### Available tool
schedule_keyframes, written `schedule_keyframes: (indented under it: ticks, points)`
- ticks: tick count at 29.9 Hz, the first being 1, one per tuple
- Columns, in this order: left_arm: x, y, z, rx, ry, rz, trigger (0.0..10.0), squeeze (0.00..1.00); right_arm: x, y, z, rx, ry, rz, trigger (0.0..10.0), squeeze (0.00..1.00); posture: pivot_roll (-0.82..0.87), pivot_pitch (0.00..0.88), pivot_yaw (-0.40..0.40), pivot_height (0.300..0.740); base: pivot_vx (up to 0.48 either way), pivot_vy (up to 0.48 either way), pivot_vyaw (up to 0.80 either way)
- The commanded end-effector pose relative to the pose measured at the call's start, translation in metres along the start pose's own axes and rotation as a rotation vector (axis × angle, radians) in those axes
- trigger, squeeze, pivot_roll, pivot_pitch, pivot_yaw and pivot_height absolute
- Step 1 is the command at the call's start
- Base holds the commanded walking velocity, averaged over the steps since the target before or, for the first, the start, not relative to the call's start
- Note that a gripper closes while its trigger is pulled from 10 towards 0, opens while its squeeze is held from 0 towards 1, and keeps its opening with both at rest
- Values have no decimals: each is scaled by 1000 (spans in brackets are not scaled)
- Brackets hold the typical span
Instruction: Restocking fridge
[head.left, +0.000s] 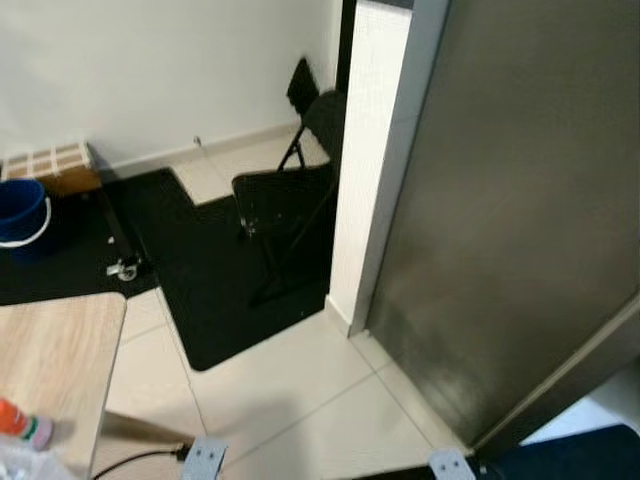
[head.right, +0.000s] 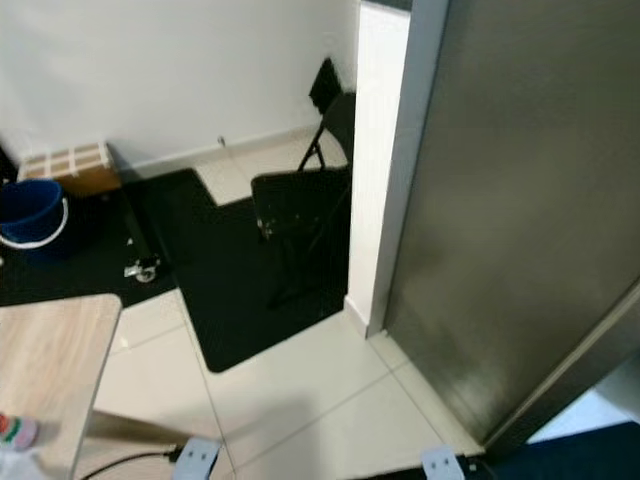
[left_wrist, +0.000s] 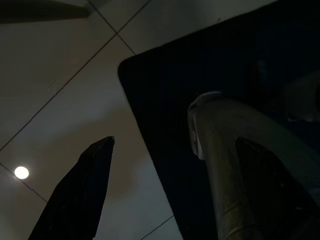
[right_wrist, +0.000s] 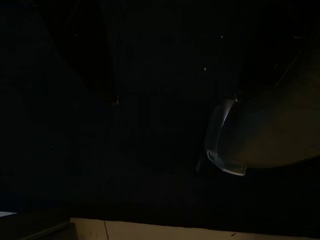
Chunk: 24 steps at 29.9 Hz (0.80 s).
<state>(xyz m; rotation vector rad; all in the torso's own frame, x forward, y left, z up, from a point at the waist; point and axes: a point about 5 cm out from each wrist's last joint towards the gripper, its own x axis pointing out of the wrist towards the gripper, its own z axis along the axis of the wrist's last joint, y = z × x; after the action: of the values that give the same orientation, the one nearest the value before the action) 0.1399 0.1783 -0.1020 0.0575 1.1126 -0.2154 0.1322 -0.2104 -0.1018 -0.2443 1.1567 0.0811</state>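
fridge (head.left: 520, 200): we see its steel side on our right, door shut | blue bucket (head.left: 20, 215): far left on black mat (head.left: 210, 280), contents hidden | left gripper (left_wrist: 165, 190): fingers apart, holding nothing | right gripper: too dark to tell

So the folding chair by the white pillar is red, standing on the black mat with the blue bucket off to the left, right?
Not quite: the folding chair is black, not red, as the left eye view shows. The rest holds: it stands on the black mat beside the white pillar, with the blue bucket off to the left.
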Motion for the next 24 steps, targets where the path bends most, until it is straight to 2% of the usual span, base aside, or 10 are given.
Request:
schedule_keyframes:
  ticks: [1,7,24]
  points:
    - [-1,2,-5,-9,20,3,10000,0,0,7,-2,0,1,37,10000,0,28,0,18,740,0,-465,0]
    - [-1,1,-6,-22,19,5,10000,0,0,9,-3,-2,-3,51,10000,0,28,0,17,740,0,-459,0]
    - [-1,1,-6,-25,20,14,10000,0,0,9,-5,-9,2,58,10000,0,25,0,20,740,0,0,789]
